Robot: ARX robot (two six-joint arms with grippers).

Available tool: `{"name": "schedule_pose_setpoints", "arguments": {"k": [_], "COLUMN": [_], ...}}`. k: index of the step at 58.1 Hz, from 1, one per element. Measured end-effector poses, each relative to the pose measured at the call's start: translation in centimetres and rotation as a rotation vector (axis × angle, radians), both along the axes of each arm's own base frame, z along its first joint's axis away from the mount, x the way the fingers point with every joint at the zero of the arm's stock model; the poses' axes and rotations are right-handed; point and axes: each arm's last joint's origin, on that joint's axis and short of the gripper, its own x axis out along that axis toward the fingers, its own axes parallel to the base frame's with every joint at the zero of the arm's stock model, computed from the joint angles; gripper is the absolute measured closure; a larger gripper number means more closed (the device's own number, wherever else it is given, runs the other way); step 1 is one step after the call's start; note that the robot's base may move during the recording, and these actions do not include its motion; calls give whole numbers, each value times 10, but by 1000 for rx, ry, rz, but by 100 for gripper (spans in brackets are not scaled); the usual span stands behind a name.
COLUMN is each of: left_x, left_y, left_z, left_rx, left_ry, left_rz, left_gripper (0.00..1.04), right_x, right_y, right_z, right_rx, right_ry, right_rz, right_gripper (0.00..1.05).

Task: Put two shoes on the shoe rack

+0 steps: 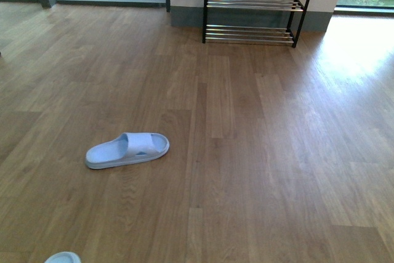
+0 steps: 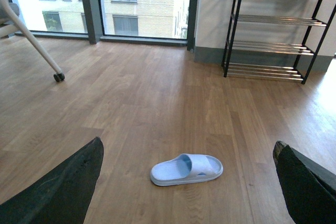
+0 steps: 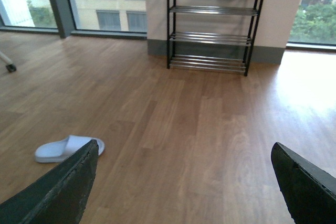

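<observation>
My left gripper and right gripper are both spread wide. One slide sits flat on the floor, well out from the rack and off to its left. The other slide is even farther from the rack, barely in view.

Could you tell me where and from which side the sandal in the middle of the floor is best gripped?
Probably by the wide strap of the sandal. It lies flat on its sole, toe toward the robot's right, and the strap arches over the footbed, so coming down from above, one finger could slip under it from the open heel side. The open left gripper faces it.
</observation>
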Motion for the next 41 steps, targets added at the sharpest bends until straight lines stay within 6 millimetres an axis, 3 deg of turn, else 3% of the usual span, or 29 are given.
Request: {"name": "schedule_pose_setpoints", "arguments": {"k": [41], "left_x": [0], "left_y": [0], "left_z": [0], "left_rx": [0], "left_ry": [0], "left_rz": [2], "left_gripper": [9], "right_x": [0], "right_y": [0], "right_z": [0], "right_rx": [0], "right_ry": [1], "right_rz": [5], "right_gripper": [9]}}
